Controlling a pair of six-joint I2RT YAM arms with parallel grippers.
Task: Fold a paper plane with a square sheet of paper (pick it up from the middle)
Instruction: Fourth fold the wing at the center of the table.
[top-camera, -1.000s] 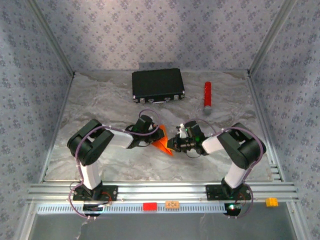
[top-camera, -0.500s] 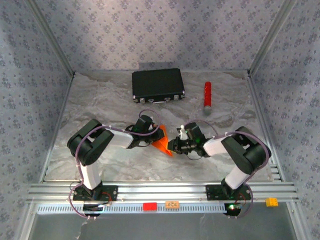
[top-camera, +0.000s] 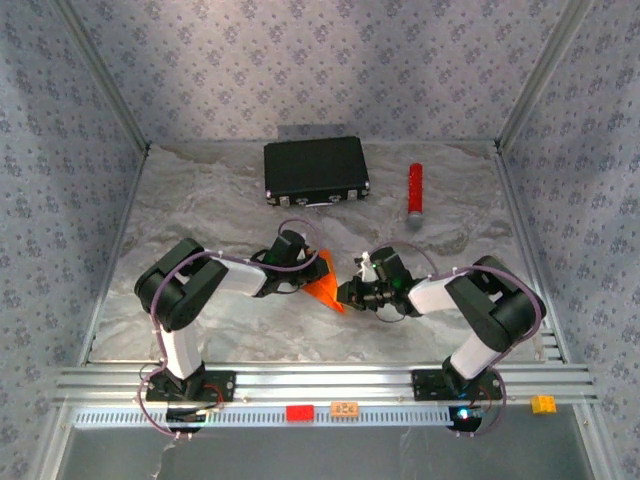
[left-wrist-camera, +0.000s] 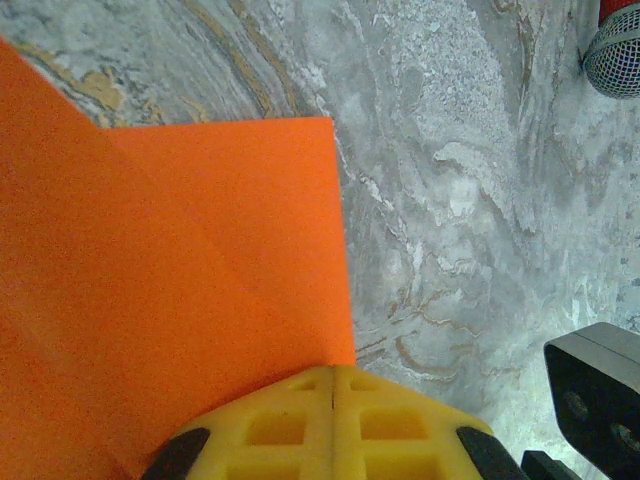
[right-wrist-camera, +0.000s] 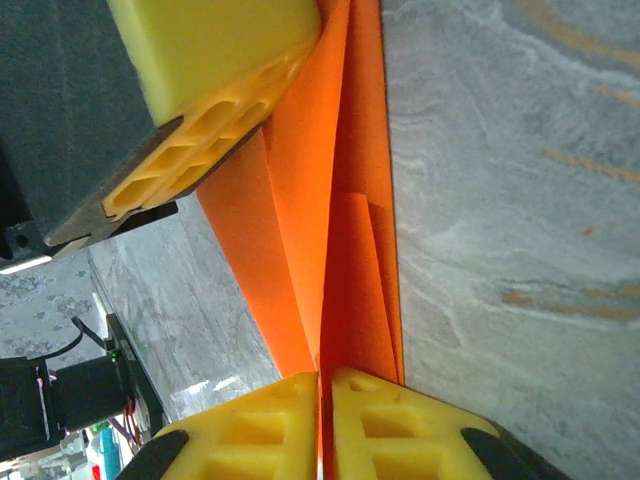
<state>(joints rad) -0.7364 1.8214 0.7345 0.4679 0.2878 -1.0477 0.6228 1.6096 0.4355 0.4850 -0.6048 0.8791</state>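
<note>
Pinching orange paper at one edge, left gripper clamped on it, right gripper part open around the opposite edge, open table around

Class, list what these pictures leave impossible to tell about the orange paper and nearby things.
folded orange paper: outline hidden; top view, left gripper and right gripper cover its sides; wrist views crop it.
Fold count: too small in top view.
red cylinder: left wrist view's corner cuts off all but its mesh end.

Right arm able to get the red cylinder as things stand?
Not right away, probably: the right gripper is part open around the orange paper, which the left gripper pinches. Bare table lies between it and the red cylinder.
</note>
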